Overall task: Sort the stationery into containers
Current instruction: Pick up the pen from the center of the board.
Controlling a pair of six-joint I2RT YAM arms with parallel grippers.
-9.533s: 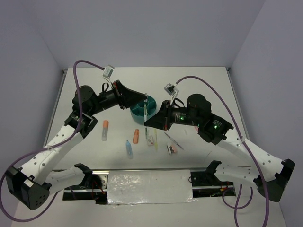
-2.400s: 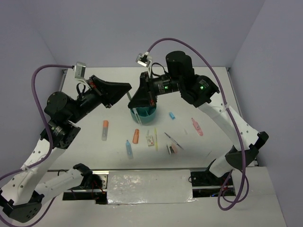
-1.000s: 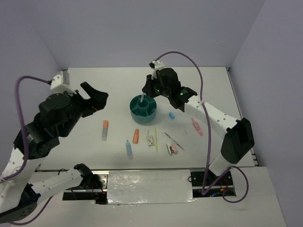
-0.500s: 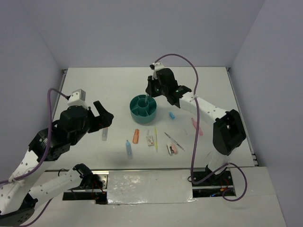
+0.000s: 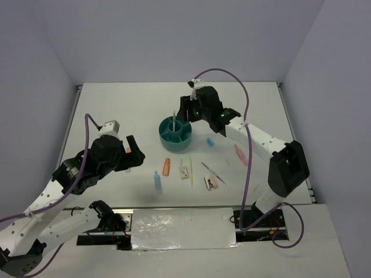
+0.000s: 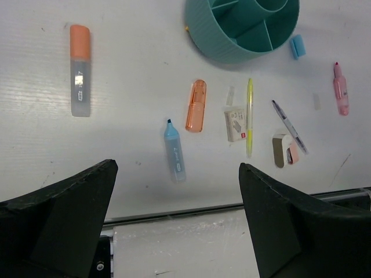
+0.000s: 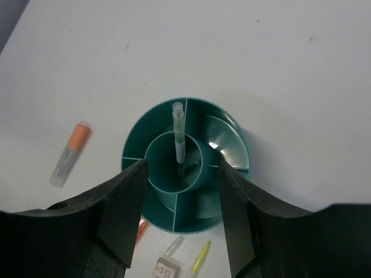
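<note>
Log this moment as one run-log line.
right tool: open over organiser | pen: standing in centre cup, ungripped | left tool: open above blue marker | sorting unfinished

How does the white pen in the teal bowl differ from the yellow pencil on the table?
Pose: the white pen stands nearly upright; the yellow pencil lies flat.
Place: the white pen is inside the central cup of the teal bowl; the yellow pencil is on the table, outside the bowl.
Colour: the pen is whitish, the pencil yellow.
Both are long and thin.
</note>
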